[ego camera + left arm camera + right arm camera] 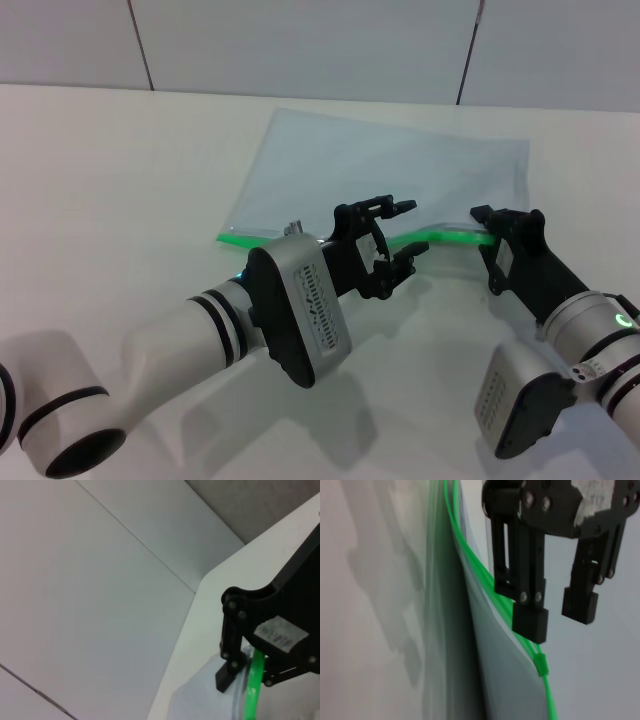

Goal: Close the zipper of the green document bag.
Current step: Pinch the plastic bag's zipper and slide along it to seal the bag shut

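Note:
The green document bag (pixel 390 170) lies on the white table with its near edge lifted, a pale blue-grey pouch with the zipper (pixel 255 239) as a bright green strip along its near edge. My left gripper (pixel 402 236) hovers open over the middle of that strip, one finger on each side. It shows in the right wrist view as the left gripper (pixel 555 622), with the small green slider tab (pixel 541 665) just beyond its fingers (pixel 530 625). My right gripper (pixel 485 250) sits at the strip's right end. In the left wrist view the right gripper (pixel 249 680) pinches the zipper (pixel 254 685).
The white table (pixel 120 180) stretches left of and in front of the bag. A grey panelled wall (pixel 300 40) rises right behind the table's far edge. Both forearms lie low over the near part of the table.

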You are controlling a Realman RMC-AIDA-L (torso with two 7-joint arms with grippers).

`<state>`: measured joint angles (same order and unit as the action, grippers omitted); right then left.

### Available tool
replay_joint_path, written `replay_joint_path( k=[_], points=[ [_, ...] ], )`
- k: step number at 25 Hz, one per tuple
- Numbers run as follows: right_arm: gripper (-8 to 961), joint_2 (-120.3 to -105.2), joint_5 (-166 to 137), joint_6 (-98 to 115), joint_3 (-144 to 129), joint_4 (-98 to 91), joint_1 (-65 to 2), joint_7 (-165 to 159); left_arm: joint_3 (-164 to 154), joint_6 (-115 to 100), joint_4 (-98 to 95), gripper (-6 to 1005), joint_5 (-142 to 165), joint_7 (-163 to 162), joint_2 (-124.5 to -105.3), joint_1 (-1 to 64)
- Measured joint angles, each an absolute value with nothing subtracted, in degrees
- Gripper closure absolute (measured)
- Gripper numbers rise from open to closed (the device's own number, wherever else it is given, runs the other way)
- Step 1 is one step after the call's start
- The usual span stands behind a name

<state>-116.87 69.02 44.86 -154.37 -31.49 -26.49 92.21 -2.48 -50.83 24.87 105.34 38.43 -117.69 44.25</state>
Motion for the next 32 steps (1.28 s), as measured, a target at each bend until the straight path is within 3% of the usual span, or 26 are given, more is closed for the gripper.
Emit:
replay_joint_path(
  k=[32],
  points=[
    [896, -116.61, 69.05, 50.15, -161.46, -33.48, -26.01, 92.10, -3.56, -51.30, 24.12, 599, 106.23, 42.55, -117.55, 44.06]
  ],
)
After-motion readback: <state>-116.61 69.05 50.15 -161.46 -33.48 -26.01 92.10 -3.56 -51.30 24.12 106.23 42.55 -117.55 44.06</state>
